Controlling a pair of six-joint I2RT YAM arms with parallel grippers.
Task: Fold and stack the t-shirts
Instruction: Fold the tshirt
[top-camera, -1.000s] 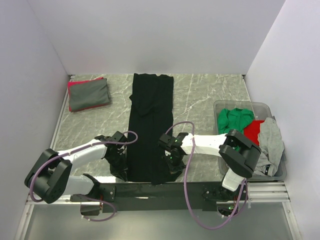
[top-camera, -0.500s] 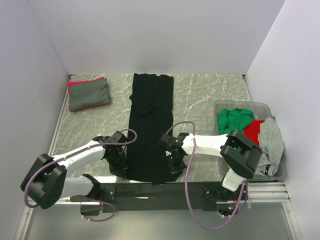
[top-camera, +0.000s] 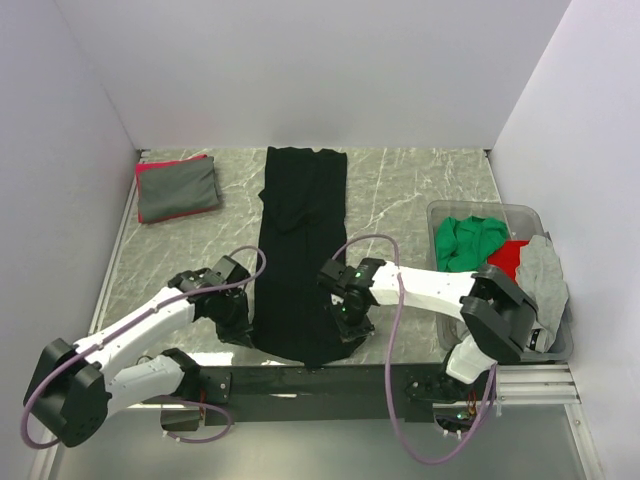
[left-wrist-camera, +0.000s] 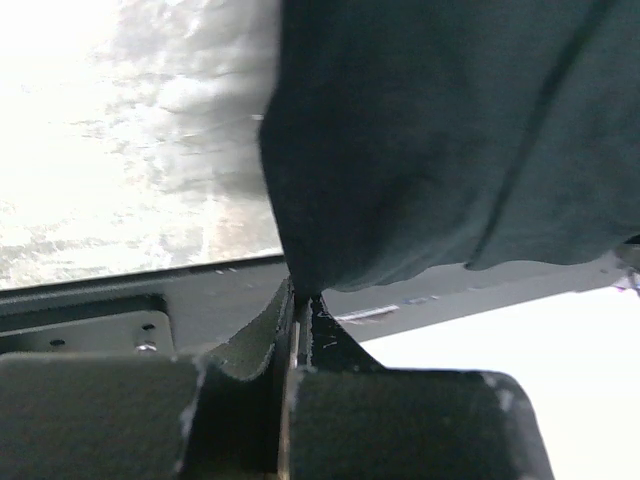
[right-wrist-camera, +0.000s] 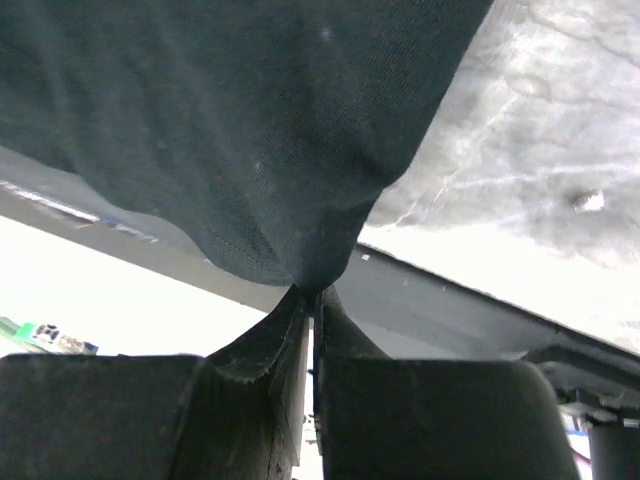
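Working on the black t-shirt (top-camera: 300, 250), laid as a long narrow strip down the middle of the worktop (top-camera: 410, 190), collar end far, hem end at the near edge. Pinching the near left corner with the left pincer (left-wrist-camera: 298, 298), shut tight on a small fold of cloth; same at the near right corner with the right pincer (right-wrist-camera: 312, 292), likewise clamped on the hem. Both corners raised a little off the surface, cloth draping away from the grip.

Judged to be the start of the end-to-end fold. Next: raising both corners together, carrying them level toward the collar end, and laying the hem down square. Then over to the folded stack (top-camera: 177, 188) at the far left, grey on red.

Waiting in the clear bin (top-camera: 470, 207) at the right: green t-shirt (top-camera: 468, 240), red t-shirt (top-camera: 510, 258), grey t-shirt (top-camera: 545, 280).

Hard to make out: fingertips hidden under the wrists from above; no telling how many layers are pinched; sleeves out of sight, presumably tucked in; near part of the bin blocked by the right arm (top-camera: 495, 315); number of garments in the stack unclear.
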